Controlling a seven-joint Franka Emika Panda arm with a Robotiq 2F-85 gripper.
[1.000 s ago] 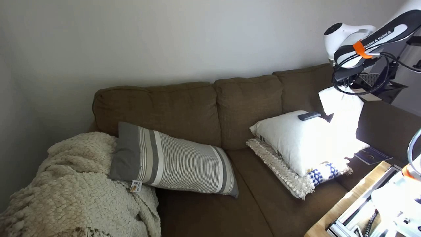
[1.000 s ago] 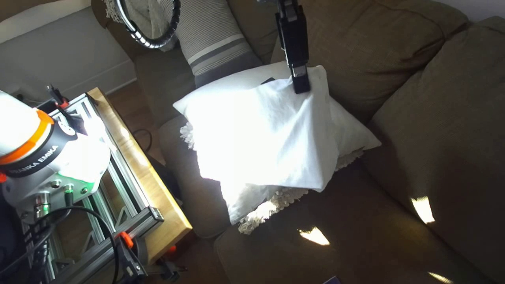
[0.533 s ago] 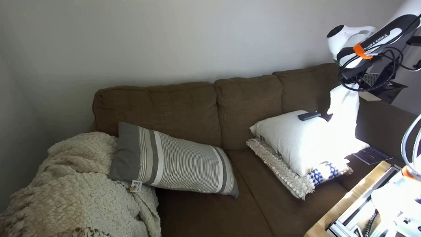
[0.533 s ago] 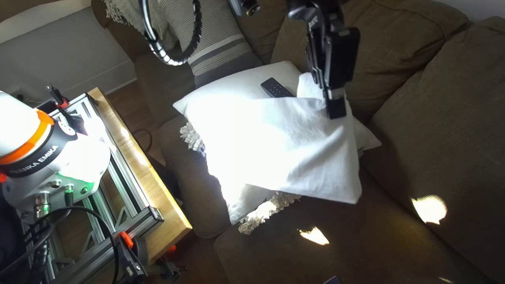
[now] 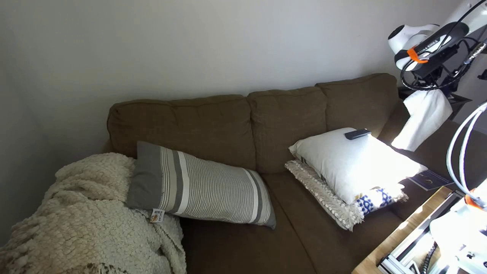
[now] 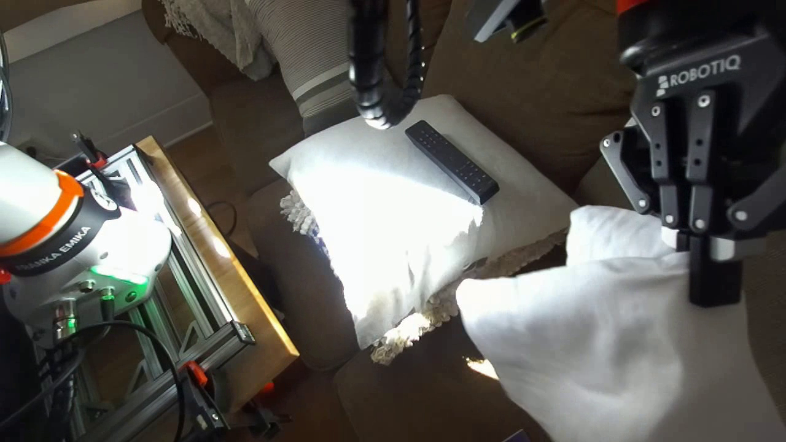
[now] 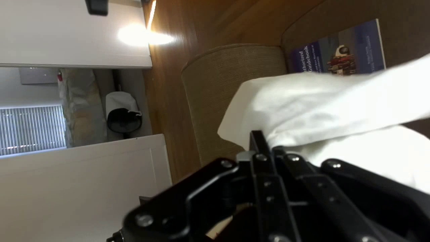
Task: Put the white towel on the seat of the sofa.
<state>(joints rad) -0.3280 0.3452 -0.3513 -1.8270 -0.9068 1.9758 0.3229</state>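
white and softly creased, the towel (image 6: 614, 344) hangs in loose folds from jaws pinching its upper part.

"Can you see all of the white towel (image 6: 595, 344)?"

"No. The bottom edge of an exterior view cuts it off, and in the wrist view it runs past the right edge."

"And the fingers (image 6: 715, 279)?"

"One tip is hidden by the towel."

"The guidebook (image 7: 349, 50)?"

"Partly covered too, the start of its title included; the smaller print's unreadable."

"The tag (image 5: 157, 215) on the striped pillow (image 5: 218, 190)?"

"Too tiny to read."
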